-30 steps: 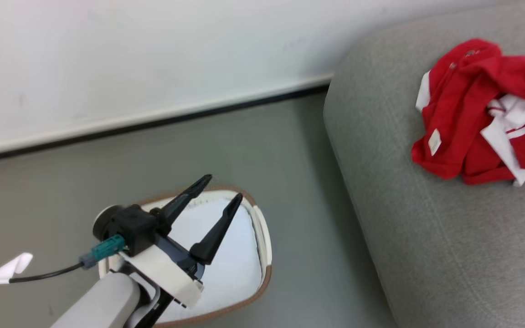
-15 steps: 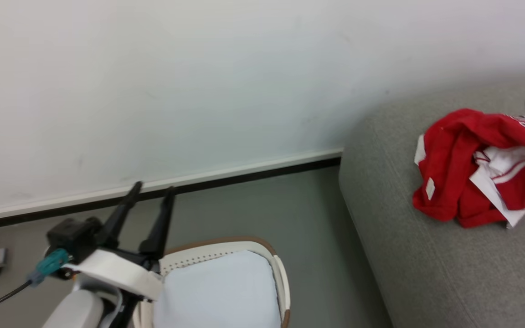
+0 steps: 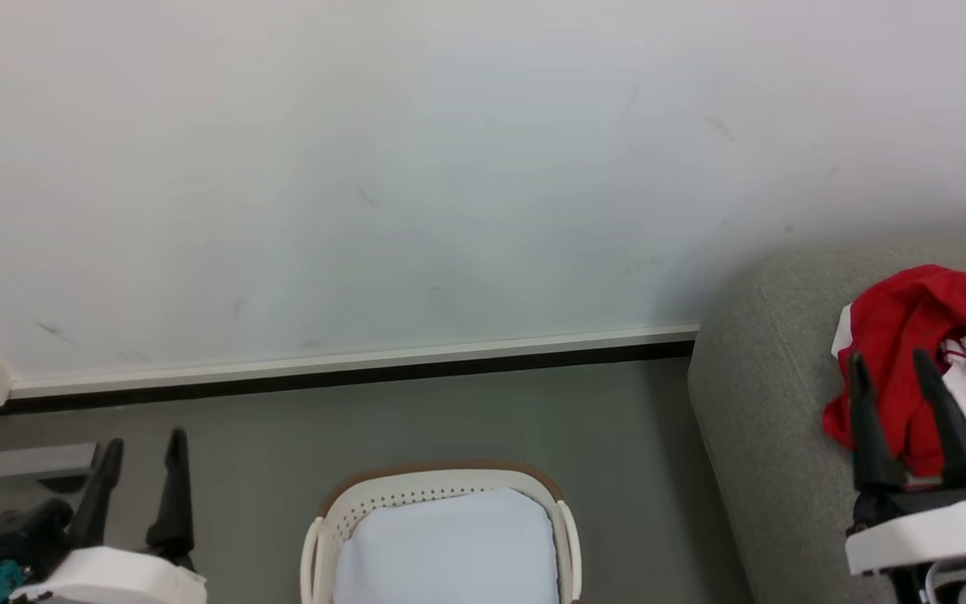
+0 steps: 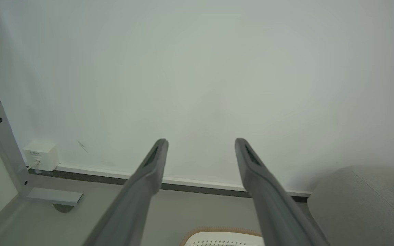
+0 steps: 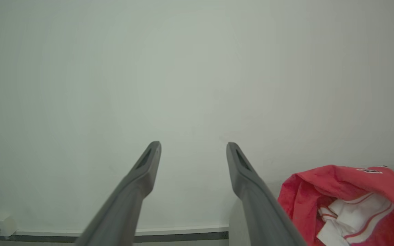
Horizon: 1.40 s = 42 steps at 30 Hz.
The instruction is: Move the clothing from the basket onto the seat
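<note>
The red clothing [image 3: 919, 335] with white trim lies bunched on the grey seat [image 3: 768, 436] at the right, and the right wrist view has it at lower right [image 5: 340, 201]. The white basket [image 3: 441, 486] with its brown rim stands on the floor at bottom centre, with pale blue-white cloth inside. My right gripper [image 3: 892, 362] is open in front of the clothing, nothing between its fingers. At the lower left, my left gripper [image 3: 144, 440] is open and empty, off to the basket's left. In the left wrist view the basket rim [image 4: 221, 232] peeks up between the fingers.
A white wall with a white and black baseboard [image 3: 349, 369] runs behind everything. A grey metal leg and foot plate [image 4: 9, 160] and a small white wall box [image 4: 41, 155] sit at the far left. Grey floor [image 3: 449, 411] lies between basket and wall.
The head camera has tilted up, so more wall shows. Both grippers now stand low at the view's bottom corners, fingers pointing up; the left one has come off the basket.
</note>
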### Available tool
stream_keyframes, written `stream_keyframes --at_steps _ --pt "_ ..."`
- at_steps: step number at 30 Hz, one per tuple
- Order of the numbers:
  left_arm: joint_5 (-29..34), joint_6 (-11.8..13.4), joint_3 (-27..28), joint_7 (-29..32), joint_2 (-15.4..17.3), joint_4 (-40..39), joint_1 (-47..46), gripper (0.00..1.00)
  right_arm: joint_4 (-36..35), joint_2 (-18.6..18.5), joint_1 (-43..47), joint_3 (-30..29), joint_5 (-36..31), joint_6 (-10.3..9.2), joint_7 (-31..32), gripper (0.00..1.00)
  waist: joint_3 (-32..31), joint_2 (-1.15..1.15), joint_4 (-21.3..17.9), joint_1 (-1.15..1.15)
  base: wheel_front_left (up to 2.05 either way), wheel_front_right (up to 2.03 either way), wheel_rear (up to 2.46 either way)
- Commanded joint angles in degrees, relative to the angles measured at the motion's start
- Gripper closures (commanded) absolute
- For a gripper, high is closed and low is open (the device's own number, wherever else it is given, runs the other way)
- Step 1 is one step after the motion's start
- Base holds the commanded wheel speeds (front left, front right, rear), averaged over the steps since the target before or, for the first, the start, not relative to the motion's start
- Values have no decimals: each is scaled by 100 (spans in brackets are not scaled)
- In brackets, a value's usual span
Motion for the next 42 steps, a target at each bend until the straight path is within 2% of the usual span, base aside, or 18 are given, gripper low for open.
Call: stream_keyframes --at_steps 1,7,12,31,32,35,42 --pt "158 -47 154 -1 -103 77 165 0 128 92 264 42 -99 -13 -171 0 -36 0 50 1 0 0 0" --pt "491 -165 607 -1 -484 239 446 0 462 379 630 337 -256 -13 -429 0 -40 0 88 1 0 0 0" --pt "790 -320 888 -1 -717 293 529 0 378 539 638 349 -371 -13 -432 0 -12 0 73 1 0 0 0" --pt "1223 -597 1307 -1 -1043 466 366 0 440 602 522 441 -436 -13 -434 0 -16 0 62 1 0 0 0" --pt "1214 -579 1300 1 -1048 461 381 100 426 623 558 436 -406 0 -415 100 -16 0 62 1 0 0 0" --pt "1165 -573 1313 33 -1117 593 429 100 534 656 623 430 -352 0 -390 100 -16 0 63 1 0 0 0" --pt "431 -577 1340 289 -1148 553 361 100 521 657 622 301 372 -1 -189 100 -7 0 80 1 0 0 0"
